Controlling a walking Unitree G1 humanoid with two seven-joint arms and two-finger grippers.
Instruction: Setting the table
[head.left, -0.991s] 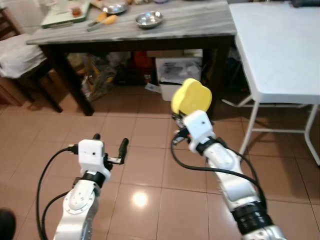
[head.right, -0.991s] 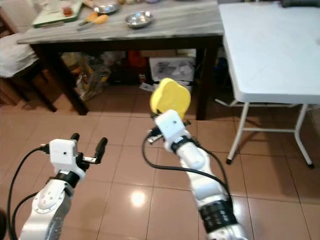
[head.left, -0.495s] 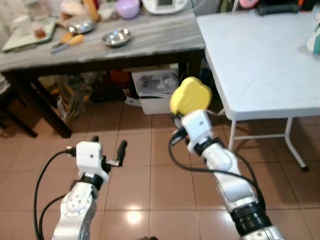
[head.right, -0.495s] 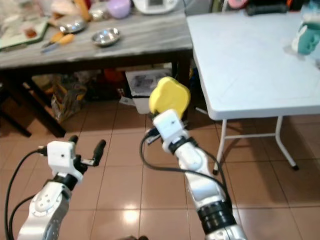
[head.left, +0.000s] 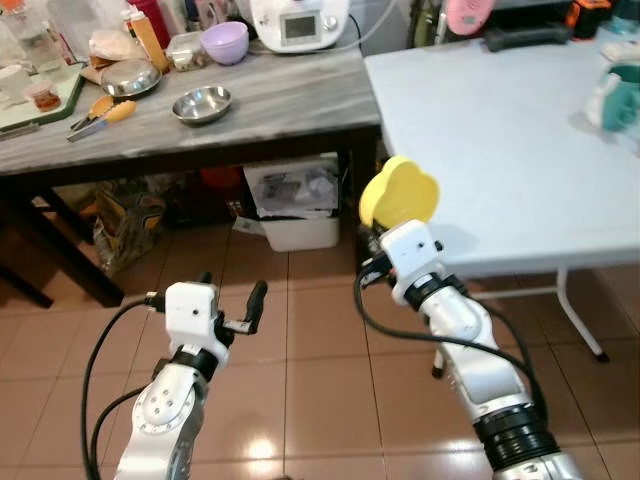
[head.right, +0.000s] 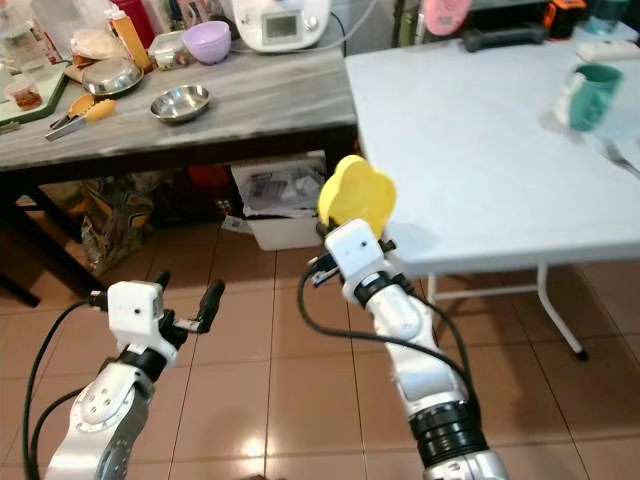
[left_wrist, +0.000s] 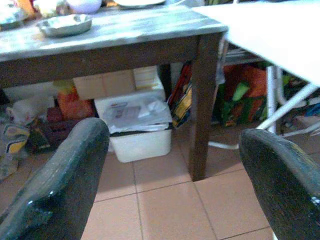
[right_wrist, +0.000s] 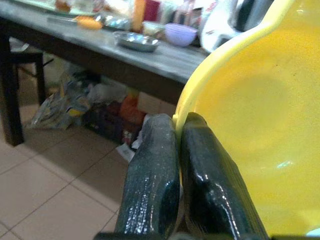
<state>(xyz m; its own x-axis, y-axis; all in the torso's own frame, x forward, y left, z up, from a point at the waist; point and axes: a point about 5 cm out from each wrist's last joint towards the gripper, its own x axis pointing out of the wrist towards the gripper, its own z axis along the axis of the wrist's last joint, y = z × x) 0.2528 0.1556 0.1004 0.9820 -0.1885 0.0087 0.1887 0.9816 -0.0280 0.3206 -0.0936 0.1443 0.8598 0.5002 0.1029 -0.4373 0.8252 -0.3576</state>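
Right wrist view: my right gripper (right_wrist: 177, 150) is pinching the yellow lobed plastic plate's (right_wrist: 240, 125) rim. I am keeping it upright on its edge while carrying it toward the white folding table (head.left: 500, 150) at one o'clock. My left gripper (head.left: 232, 300) is hanging wide open.

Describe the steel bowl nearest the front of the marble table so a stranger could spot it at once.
Find the grey marble table left of the white folding table. Near its front edge sits a shallow steel bowl, standing alone. A second steel bowl lies farther back and left, beside the orange-handled tongs, and the purple bowl is at the back.
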